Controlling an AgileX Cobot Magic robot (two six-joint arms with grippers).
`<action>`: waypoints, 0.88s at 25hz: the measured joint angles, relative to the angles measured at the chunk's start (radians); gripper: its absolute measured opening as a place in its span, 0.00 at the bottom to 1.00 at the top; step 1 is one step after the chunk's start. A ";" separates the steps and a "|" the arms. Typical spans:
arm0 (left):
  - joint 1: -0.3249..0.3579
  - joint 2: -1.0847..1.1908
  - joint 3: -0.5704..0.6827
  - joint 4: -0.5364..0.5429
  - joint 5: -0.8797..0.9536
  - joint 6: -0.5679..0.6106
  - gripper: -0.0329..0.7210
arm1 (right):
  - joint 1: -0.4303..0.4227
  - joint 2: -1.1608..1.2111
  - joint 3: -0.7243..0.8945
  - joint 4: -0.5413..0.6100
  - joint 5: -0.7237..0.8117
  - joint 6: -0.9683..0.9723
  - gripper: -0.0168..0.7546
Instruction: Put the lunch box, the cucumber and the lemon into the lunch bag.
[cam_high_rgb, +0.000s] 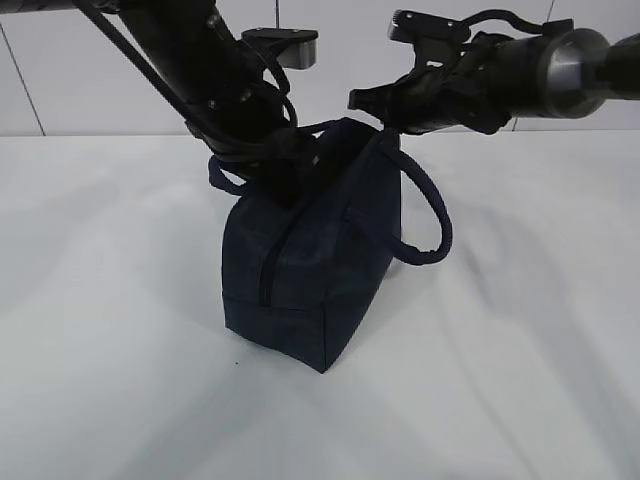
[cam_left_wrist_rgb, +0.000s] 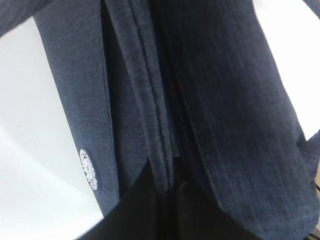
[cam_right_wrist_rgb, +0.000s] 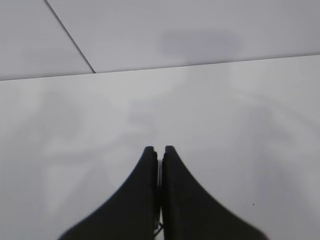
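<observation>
Navy fabric of the lunch bag fills the left wrist view, its zipper seam running to the left gripper, whose jaws pinch the cloth there, likely to work the zipper. It stands upright on the white counter. The right gripper holds the bag's top edge, jaws pressed together; lunch box, cucumber and lemon are unseen.

White table, panelled wall

The boxy dark navy lunch bag was matt woven cloth — finely ribbed; the white table looked smooth, faintly glossy.
</observation>
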 joint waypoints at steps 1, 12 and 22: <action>0.000 0.000 0.000 0.000 0.000 -0.007 0.05 | 0.000 -0.002 0.000 0.000 0.000 0.000 0.03; 0.018 -0.005 -0.105 0.014 -0.009 -0.064 0.49 | -0.029 -0.035 0.000 -0.004 0.035 0.000 0.03; 0.031 0.055 -0.200 -0.022 -0.067 -0.064 0.54 | -0.029 -0.035 0.000 0.016 0.033 0.000 0.03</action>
